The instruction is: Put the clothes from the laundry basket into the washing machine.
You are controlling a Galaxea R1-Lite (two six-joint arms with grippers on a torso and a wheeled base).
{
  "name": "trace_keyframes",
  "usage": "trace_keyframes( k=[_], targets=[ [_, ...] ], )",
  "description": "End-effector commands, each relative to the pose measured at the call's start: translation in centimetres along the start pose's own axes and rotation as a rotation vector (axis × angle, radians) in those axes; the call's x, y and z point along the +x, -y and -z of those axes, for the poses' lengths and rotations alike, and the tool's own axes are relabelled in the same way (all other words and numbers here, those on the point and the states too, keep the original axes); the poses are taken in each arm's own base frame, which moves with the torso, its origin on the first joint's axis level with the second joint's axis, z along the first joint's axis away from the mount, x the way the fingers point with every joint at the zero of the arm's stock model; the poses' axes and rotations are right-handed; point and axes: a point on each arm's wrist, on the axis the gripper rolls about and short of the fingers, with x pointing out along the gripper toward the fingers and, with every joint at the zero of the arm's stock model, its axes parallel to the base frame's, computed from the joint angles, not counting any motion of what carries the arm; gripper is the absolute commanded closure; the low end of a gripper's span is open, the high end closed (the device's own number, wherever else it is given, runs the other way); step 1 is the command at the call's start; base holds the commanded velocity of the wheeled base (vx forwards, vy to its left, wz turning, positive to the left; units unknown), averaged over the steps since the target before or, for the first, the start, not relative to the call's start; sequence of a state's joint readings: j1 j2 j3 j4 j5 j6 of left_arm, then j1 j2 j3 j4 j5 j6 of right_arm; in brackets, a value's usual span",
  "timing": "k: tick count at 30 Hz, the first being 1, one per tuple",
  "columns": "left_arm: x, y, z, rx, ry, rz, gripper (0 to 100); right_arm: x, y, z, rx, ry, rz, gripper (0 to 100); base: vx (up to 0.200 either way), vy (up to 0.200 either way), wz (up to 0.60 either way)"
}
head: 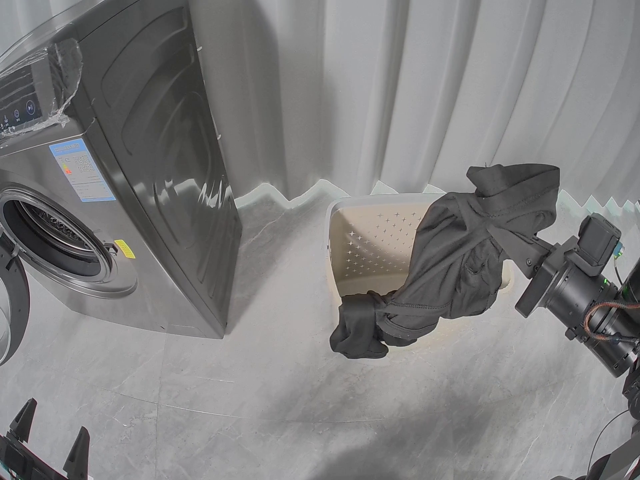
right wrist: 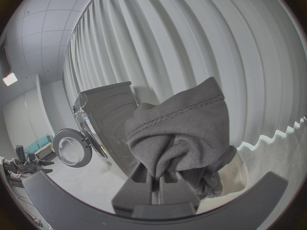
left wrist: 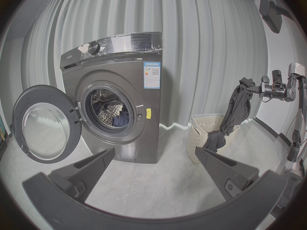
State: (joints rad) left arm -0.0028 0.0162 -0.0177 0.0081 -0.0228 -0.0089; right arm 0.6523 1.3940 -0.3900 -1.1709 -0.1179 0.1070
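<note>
Your right pincer (head: 527, 251) is clamping a dark garment (head: 460, 261) above the laundry basket (head: 373, 235), with the garment's lower end draping over the basket's rim. Your left pincer (left wrist: 153, 150) is resting with fingers spread, well apart from the basket. The washing machine (head: 167, 168) is standing near the basket, its door (left wrist: 44, 123) hanging open.

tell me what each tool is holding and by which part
The right tool is shut on a dark grey garment, pinching a bunched fold at its upper end; the lower end drapes over the basket rim. The left tool is open, empty.
</note>
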Motion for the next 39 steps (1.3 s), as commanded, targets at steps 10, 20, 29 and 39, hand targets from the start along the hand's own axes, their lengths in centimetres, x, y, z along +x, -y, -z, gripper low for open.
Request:
trace_keyframes(
  k=[10, 20, 29, 39],
  targets=[
    [-0.01, 0.00, 0.44, 0.000, 0.002, 0.001, 0, 0.08, -0.21, 0.18, 0.001, -0.007, -0.011, 100, 0.000, 0.200, 0.00],
    [-0.01, -0.01, 0.44, 0.000, 0.002, -0.001, 0, 0.16, -0.26, 0.35, 0.001, -0.015, -0.024, 100, 0.000, 0.200, 0.00],
    [-0.01, 0.00, 0.44, 0.001, 0.002, 0.001, 0, 0.25, -0.37, 0.38, 0.002, -0.009, -0.029, 100, 0.000, 0.200, 0.00],
    [-0.01, 0.00, 0.44, 0.003, 0.002, 0.001, 0, 0.25, -0.33, 0.45, 0.002, -0.012, -0.027, 100, -0.140, 0.000, 0.00]
  ],
)
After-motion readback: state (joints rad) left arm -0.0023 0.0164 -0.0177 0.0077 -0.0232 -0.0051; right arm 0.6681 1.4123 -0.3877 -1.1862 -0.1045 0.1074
